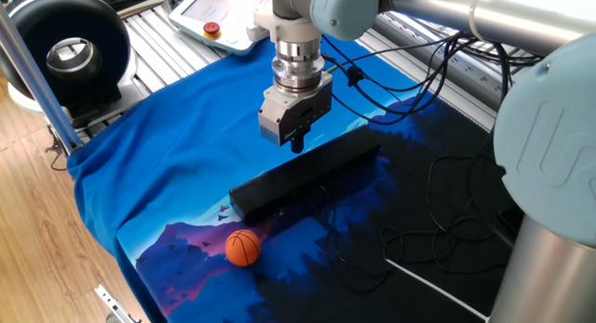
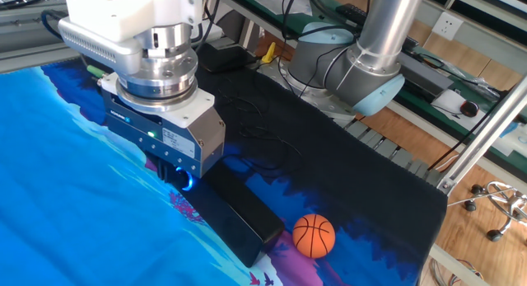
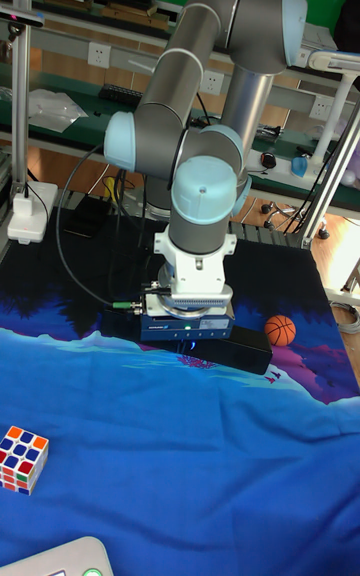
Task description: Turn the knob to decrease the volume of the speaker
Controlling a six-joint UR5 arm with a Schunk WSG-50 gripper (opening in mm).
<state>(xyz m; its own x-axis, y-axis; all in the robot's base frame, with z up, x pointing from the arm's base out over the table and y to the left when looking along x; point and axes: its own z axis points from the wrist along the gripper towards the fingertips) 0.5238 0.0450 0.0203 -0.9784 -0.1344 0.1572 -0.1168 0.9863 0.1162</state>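
The speaker (image 1: 307,174) is a long matte-black bar lying slantwise on the blue cloth, also seen in the other fixed view (image 2: 235,212) and the tall view (image 3: 248,349). My gripper (image 1: 298,146) points down beside the bar's long side, near its middle. Its dark fingers are drawn close together there. The knob is hidden between and under them in every view. From the other side the gripper (image 2: 177,177) shows only its grey body and a blue light. In the tall view the gripper (image 3: 190,344) covers the speaker's left part.
An orange ball (image 1: 243,248) lies near the speaker's front end. A big round black ring device (image 1: 70,53) stands at the back left. Thin black cables (image 1: 438,221) trail to the right. A colour cube (image 3: 22,458) sits on the cloth's near corner.
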